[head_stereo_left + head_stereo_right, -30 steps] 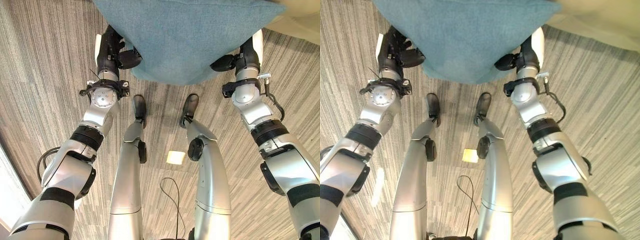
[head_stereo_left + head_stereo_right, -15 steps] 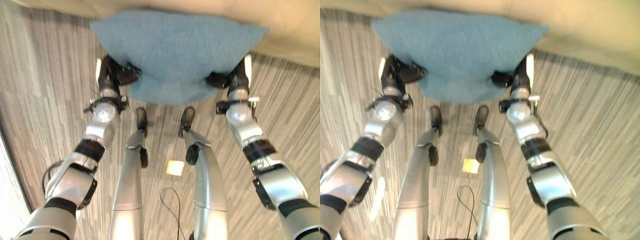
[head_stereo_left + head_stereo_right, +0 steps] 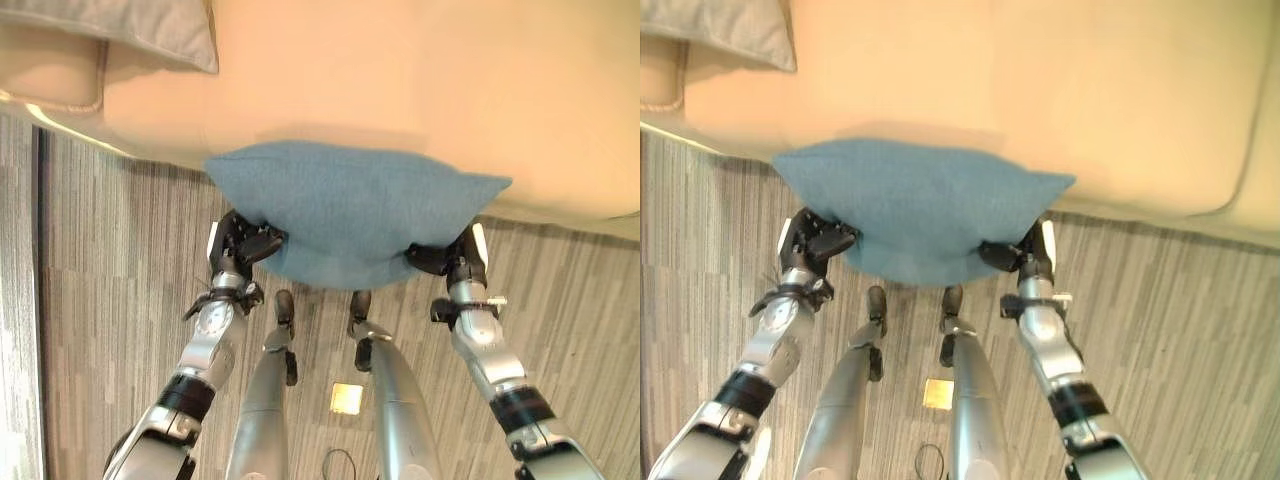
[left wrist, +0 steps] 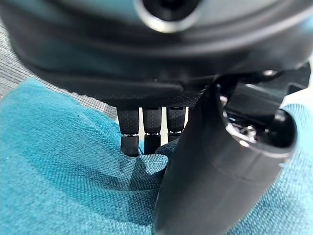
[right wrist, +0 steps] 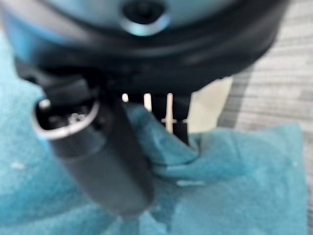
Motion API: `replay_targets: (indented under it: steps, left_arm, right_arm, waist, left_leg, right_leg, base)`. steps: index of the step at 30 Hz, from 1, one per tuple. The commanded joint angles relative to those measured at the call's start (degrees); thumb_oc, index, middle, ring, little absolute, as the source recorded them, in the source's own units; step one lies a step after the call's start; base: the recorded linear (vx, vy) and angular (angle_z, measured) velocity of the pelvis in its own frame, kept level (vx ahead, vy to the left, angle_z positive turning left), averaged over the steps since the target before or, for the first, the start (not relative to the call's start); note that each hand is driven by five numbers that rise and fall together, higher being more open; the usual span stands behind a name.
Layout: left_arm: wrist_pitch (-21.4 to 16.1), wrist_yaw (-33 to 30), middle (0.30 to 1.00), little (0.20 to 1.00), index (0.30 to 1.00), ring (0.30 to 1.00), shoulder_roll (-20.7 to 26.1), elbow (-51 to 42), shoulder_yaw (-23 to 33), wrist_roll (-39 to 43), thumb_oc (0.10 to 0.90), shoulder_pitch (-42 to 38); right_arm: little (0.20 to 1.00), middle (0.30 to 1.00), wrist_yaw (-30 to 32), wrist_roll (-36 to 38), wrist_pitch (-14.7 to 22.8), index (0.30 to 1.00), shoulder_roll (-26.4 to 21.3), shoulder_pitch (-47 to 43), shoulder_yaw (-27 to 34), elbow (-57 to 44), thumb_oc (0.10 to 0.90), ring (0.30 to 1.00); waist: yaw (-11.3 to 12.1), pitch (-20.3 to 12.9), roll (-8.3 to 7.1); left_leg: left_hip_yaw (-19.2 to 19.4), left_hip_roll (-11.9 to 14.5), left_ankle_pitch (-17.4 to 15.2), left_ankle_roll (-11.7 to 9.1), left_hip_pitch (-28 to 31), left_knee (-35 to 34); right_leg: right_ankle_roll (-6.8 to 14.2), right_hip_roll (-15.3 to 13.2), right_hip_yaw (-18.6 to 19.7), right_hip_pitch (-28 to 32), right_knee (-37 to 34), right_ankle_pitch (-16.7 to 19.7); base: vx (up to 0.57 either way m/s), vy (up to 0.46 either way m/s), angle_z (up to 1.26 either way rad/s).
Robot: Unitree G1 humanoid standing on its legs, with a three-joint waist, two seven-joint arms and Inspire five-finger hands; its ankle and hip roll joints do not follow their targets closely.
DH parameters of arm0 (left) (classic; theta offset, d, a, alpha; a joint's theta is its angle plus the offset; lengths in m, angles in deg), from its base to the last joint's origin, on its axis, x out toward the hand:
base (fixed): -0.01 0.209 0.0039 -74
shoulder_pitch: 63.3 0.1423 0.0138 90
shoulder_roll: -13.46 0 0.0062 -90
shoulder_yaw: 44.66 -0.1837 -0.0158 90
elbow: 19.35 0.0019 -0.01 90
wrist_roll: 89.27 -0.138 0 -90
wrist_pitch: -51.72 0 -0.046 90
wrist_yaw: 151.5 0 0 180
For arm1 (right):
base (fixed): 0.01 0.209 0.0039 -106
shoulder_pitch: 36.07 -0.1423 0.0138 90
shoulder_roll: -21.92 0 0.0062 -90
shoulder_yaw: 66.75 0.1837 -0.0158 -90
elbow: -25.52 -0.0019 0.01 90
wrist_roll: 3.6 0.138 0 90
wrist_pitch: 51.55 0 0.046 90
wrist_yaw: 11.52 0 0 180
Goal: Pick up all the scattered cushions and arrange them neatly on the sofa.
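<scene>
I hold a teal cushion (image 3: pixel 355 215) in front of me, between both hands, at the front edge of the cream sofa (image 3: pixel 400 90). My left hand (image 3: pixel 243 243) pinches the cushion's left lower corner, thumb and fingers (image 4: pixel 144 129) curled into the cloth (image 4: pixel 63 166). My right hand (image 3: pixel 447 260) grips the right lower corner the same way, the teal fabric (image 5: pixel 234 171) bunched between its thumb and fingers. The cushion's upper edge overlaps the sofa seat.
A grey cushion (image 3: pixel 140 30) lies on the sofa seat at the far left, by the armrest (image 3: pixel 50 75). Striped grey carpet (image 3: pixel 100 260) runs in front of the sofa. The wide middle and right of the seat (image 3: pixel 1090 90) are bare.
The camera has tilted up, bringing the sofa seat and grey cushion into view. Both hands have lifted the teal cushion at the sofa's front edge.
</scene>
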Motion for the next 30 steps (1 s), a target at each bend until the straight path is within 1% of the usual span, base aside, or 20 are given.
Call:
replay_targets:
  steps: [1,4,5,6,10,12,13,14,15,16,18,20,22,23,24,25,27,28,29,30]
  left_arm:
    - [-5.9,7.9,0.300,0.300,0.300,0.300,-3.2,-9.9,-4.0,-3.9,0.400,-0.8]
    - [-5.2,8.9,0.300,0.300,0.300,0.300,-2.7,-10.2,-2.8,-3.6,0.400,4.2]
    - [-4.9,9.2,0.300,0.300,0.300,0.300,-2.9,-9.7,-2.1,-3.1,0.400,6.9]
    - [-4.9,9.2,0.300,0.300,0.300,0.300,-2.8,-9.7,-2.1,-3.1,0.400,6.9]
    - [-3.7,9.7,0.300,0.300,0.300,0.300,-2.9,-9.8,0.0,-2.9,0.400,13.5]
    - [-3.1,9.8,0.300,0.300,0.300,0.300,-2.8,-9.6,0.6,-3.5,0.400,14.8]
    - [-3.1,9.8,0.300,0.300,0.300,0.300,-2.8,-9.6,0.6,-3.5,0.400,14.8]
    - [-2.9,9.8,0.300,0.300,0.300,0.300,-2.5,-9.7,0.8,-4.0,0.400,15.4]
    - [-2.6,9.9,0.300,0.300,0.300,0.300,-2.5,-9.7,1.0,-4.5,0.400,15.8]
    - [-2.4,9.5,0.300,0.300,0.300,0.300,-1.9,-9.9,1.3,-5.4,0.400,15.9]
    - [-2.3,9.4,0.300,0.300,0.300,0.300,-1.8,-9.9,1.4,-5.8,0.400,15.7]
    - [-2.3,9.2,0.300,0.300,0.300,0.300,-1.9,-9.5,1.6,-6.7,0.400,15.1]
    - [-2.2,9.3,0.300,0.300,0.300,0.300,-2.0,-9.1,1.6,-7.6,0.400,15.0]
    - [-2.1,9.5,0.300,0.300,0.300,0.300,-1.8,-9.1,1.7,-7.8,0.400,15.1]
    - [-2.1,9.5,0.300,0.300,0.300,0.300,-1.8,-9.1,1.7,-7.8,0.400,15.1]
    - [-2.1,9.1,0.300,0.300,0.300,0.300,-1.8,-9.2,2.0,-7.8,0.400,15.1]
    - [-2.2,8.7,0.300,0.300,0.300,0.300,-1.8,-9.6,2.7,-7.7,0.400,15.3]
    - [-2.4,8.5,0.300,0.300,0.300,0.300,-1.7,-10.0,3.4,-7.6,0.400,15.5]
    - [-2.3,9.1,0.300,0.300,0.300,0.300,-1.8,-9.9,3.5,-7.4,0.400,15.6]
    - [-2.4,9.3,0.300,0.300,0.300,0.300,-2.0,-10.0,3.3,-7.4,0.400,15.7]
  right_arm:
    - [0.300,0.300,-4.7,-3.2,7.2,0.300,2.0,-1.7,-1.3,-9.3,0.400,0.300]
    - [0.300,0.300,-5.1,-5.1,6.9,0.300,1.2,1.9,-0.1,-11.1,0.400,0.300]
    - [0.300,0.300,-5.5,-5.6,6.7,0.300,1.2,3.9,1.0,-12.0,0.400,0.300]
    - [0.300,0.300,-5.5,-5.6,6.6,0.300,1.2,3.9,1.0,-12.0,0.400,0.300]
    - [0.300,0.300,-5.8,-6.4,6.0,0.300,1.2,7.6,4.4,-14.6,0.400,0.300]
    - [0.300,0.300,-6.3,-6.1,5.8,0.300,1.7,8.8,5.1,-15.0,0.400,0.300]
    - [0.300,0.300,-6.3,-6.1,5.8,0.300,1.7,8.8,5.1,-15.0,0.400,0.300]
    - [0.300,0.300,-6.7,-6.0,5.7,0.300,1.9,9.4,5.4,-15.3,0.400,0.300]
    - [0.300,0.300,-7.0,-6.0,5.6,0.300,2.0,9.8,5.5,-15.3,0.400,0.300]
    - [0.300,0.300,-7.4,-5.9,5.4,0.300,2.5,10.2,5.5,-15.2,0.400,0.300]
    - [0.300,0.300,-7.4,-6.2,5.2,0.300,2.6,10.2,5.4,-15.2,0.400,0.300]
    - [0.300,0.300,-7.3,-6.9,5.4,0.300,2.9,10.4,5.4,-15.3,0.400,0.300]
    - [0.300,0.300,-7.5,-6.9,5.3,0.300,2.7,10.3,5.6,-15.3,0.400,0.300]
    - [0.300,0.300,-7.8,-6.6,5.2,0.300,2.2,10.0,5.8,-15.2,0.400,0.300]
    - [0.300,0.300,-7.8,-6.6,5.2,0.300,2.2,10.0,5.8,-15.2,0.400,0.300]
    - [0.300,0.300,-7.7,-6.3,5.1,0.300,2.1,9.8,5.7,-15.2,0.400,0.300]
    - [0.300,0.300,-7.7,-6.0,4.9,0.300,2.2,9.4,5.5,-15.3,0.400,0.300]
    - [0.300,0.300,-7.8,-6.0,4.8,0.300,2.2,9.0,5.0,-15.3,0.400,0.300]
    - [0.300,0.300,-8.0,-5.9,4.8,0.300,2.0,8.9,5.1,-15.5,0.400,0.300]
    - [0.300,0.300,-8.2,-6.0,4.8,0.300,1.9,9.1,4.9,-15.7,0.400,0.300]
  waist:
    - [0.2,-7.7,1.22]
    - [0.3,-9.3,1.14]
    - [0.3,-10.7,0.98]
    - [0.3,-10.8,0.96]
    - [0.7,-14.1,0.87]
    - [1.0,-14.6,1.00]
    - [1.0,-14.6,1.00]
    - [0.9,-14.8,1.22]
    - [0.8,-14.8,1.33]
    - [0.2,-13.9,1.43]
    - [0.1,-13.7,1.64]
    - [0.0,-13.6,1.98]
    - [0.1,-14.1,1.77]
    - [-0.2,-14.7,1.65]
    - [-0.2,-14.6,1.67]
    - [-0.3,-14.7,1.49]
    - [-0.1,-14.7,1.43]
    - [0.3,-14.6,1.42]
    - [0.4,-14.9,1.34]
    - [0.4,-15.2,1.11]
  left_leg:
    - [-1.1,-0.5,-2.9,-1.6,4.6,-2.0]
    - [-0.4,-0.6,-3.2,-1.6,11.8,-4.8]
    - [0.1,-0.5,-3.5,-1.5,15.9,-6.1]
    - [0.1,-0.5,-3.3,-1.5,15.8,-6.3]
    - [1.5,-1.3,-4.9,-0.5,23.6,-8.4]
    - [1.8,-1.6,-5.3,0.2,26.3,-9.5]
    - [1.9,-1.6,-5.3,0.2,26.4,-9.5]
    - [1.9,-1.7,-5.6,0.7,27.4,-10.0]
    - [2.0,-1.8,-5.7,1.1,28.2,-10.5]
    - [2.0,-1.8,-5.4,2.0,28.7,-10.6]
    - [2.1,-1.7,-5.3,2.4,28.9,-10.7]
    - [2.7,-1.7,-5.9,2.6,29.7,-10.9]
    - [3.0,-1.9,-6.6,2.6,30.7,-11.3]
    - [3.0,-2.1,-7.1,2.4,31.6,-11.7]
    - [3.0,-2.1,-7.1,2.4,31.7,-11.7]
    - [3.4,-2.1,-7.5,2.2,32.5,-12.0]
    - [4.0,-1.9,-8.0,1.7,33.4,-12.0]
    - [4.7,-1.7,-8.3,1.4,34.1,-11.9]
    - [4.9,-1.8,-8.9,1.2,35.1,-12.0]
    - [5.1,-2.2,-9.4,1.2,35.8,-12.1]
  right_leg:
    - [5.7,-0.5,-0.6,7.5,-7.7,2.1]
    - [6.1,0.2,-0.5,15.1,-11.3,2.5]
    - [6.3,0.6,-0.1,19.4,-13.6,2.7]
    - [6.3,0.6,-0.1,19.4,-13.8,2.9]
    - [7.3,1.4,1.6,26.9,-16.7,3.2]
    - [7.8,1.5,2.4,27.9,-15.5,3.2]
    - [7.8,1.5,2.5,28.0,-15.5,3.2]
    - [8.2,1.4,3.1,27.5,-13.7,3.3]
    - [8.7,1.4,3.6,26.8,-11.6,3.7]
    - [9.9,2.0,5.7,24.9,-5.5,5.9]
    - [10.0,2.7,6.6,23.7,-2.9,5.5]
    - [9.7,3.1,6.9,22.3,-1.4,4.1]
    - [9.1,2.9,6.3,22.2,-4.3,3.3]
    - [8.8,3.0,6.2,22.3,-9.4,3.8]
    - [8.8,3.0,6.2,22.3,-9.5,3.8]
    - [8.8,2.7,5.4,21.8,-12.3,5.0]
    - [9.1,1.6,1.8,21.3,-15.7,6.3]
    - [9.3,0.5,-1.9,21.1,-16.1,6.8]
    - [9.4,-0.2,-3.9,22.1,-17.3,6.8]
    - [9.2,-0.4,-4.7,23.3,-17.9,7.1]
  base:
    - [0.16,0.030,-0.03]
    - [0.19,0.066,-0.11]
    - [0.18,0.074,-0.08]
    - [0.19,0.077,-0.06]
    - [0.18,0.130,-0.17]
    - [0.10,0.100,-0.24]
    - [0.06,0.093,-0.15]
    - [0.06,0.090,-0.15]
    - [0.05,0.164,-0.25]
    - [0.01,0.115,-0.29]
    - [0.00,0.100,-0.26]
    - [0.05,0.074,-0.25]
    - [0.16,-0.014,-0.31]
    - [0.18,-0.034,-0.19]
    - [0.20,-0.053,-0.14]
    - [0.15,-0.054,-0.10]
    - [0.20,-0.077,-0.20]
    - [0.19,-0.078,-0.29]
    - [0.21,-0.085,-0.28]
    - [0.31,-0.139,-0.19]
